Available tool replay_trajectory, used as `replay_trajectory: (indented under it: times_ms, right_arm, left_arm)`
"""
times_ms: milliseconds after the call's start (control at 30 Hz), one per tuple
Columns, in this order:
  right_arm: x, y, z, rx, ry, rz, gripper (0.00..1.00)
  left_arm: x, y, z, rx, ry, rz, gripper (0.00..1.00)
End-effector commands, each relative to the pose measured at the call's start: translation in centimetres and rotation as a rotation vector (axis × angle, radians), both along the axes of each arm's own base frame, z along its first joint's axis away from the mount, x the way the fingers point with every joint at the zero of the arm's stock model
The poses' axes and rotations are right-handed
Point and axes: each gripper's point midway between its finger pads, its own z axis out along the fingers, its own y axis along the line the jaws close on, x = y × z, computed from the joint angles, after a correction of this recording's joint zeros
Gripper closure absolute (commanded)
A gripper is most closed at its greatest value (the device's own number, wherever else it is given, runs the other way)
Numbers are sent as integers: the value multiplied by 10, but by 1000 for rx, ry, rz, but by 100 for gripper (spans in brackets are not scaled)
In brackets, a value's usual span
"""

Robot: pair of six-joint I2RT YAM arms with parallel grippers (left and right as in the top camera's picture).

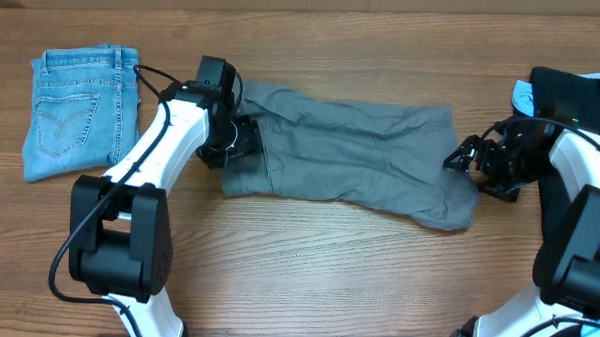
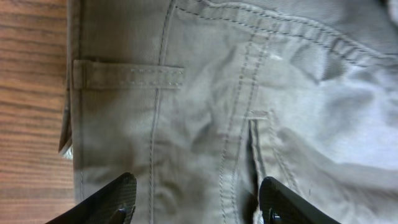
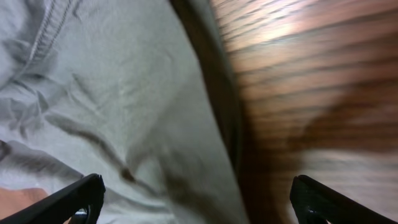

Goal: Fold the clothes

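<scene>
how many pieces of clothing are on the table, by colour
grey shorts: 1
blue jeans: 1
black shirt: 1
total: 3
The pale blue scrap beside the black shirt is too cut off to identify, so it is not counted.

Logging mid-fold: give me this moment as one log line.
shorts: laid out, rumpled | left gripper: open, over waistband end | right gripper: open, at opposite edge
</scene>
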Motion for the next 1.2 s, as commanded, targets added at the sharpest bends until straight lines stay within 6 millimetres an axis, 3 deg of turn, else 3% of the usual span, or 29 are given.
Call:
replay_trajectory:
  times_ms: [0,100,167,200,233,267,333,467,533,700,833,900,967,1067,1100,1167]
  right_arm:
    - [2,24,-20,57,27,66,0]
    - [13,50,-30,108,2,115,0]
    - [23,61,-28,115,-46,144,12]
    - [24,63,-29,113,-55,150,36]
    - [26,62,-28,112,-57,146,87]
    - [28,60,-28,110,-61,128,96]
    - [37,47,-25,102,-90,97,96]
    - [76,-10,19,65,-196,-26,96]
    - [84,-16,32,57,-220,-29,96]
    - [83,-9,38,58,-221,-14,96]
    - [89,-6,91,23,-318,6,96]
    - [86,20,116,24,-340,64,96]
    - [81,55,115,14,-316,140,96]
    - [77,125,106,-71,-280,248,96]
    - [77,141,106,-82,-288,269,96]
    - [75,194,109,-87,-337,341,96]
  left_arm:
    - [-17,5,-35,40,104,-31,32]
    - [-27,24,-49,145,156,-26,31]
    - [-35,37,-51,221,189,-25,30]
    - [-39,43,-51,253,205,-25,30]
    - [-42,47,-50,275,214,-26,30]
    - [-43,47,-51,276,219,-27,30]
    - [-44,48,-51,277,222,-27,30]
    - [-44,48,-51,276,222,-27,30]
    - [-44,48,-51,276,221,-27,30]
    - [-48,44,-50,255,241,-29,30]
    - [-31,23,-14,125,159,-44,26]
    - [-16,24,22,107,30,-28,23]
    - [-12,34,48,91,-31,52,23]
    - [-16,79,88,69,-95,220,19]
    - [-19,92,94,70,-102,256,18]
    - [-27,113,97,75,-83,312,18]
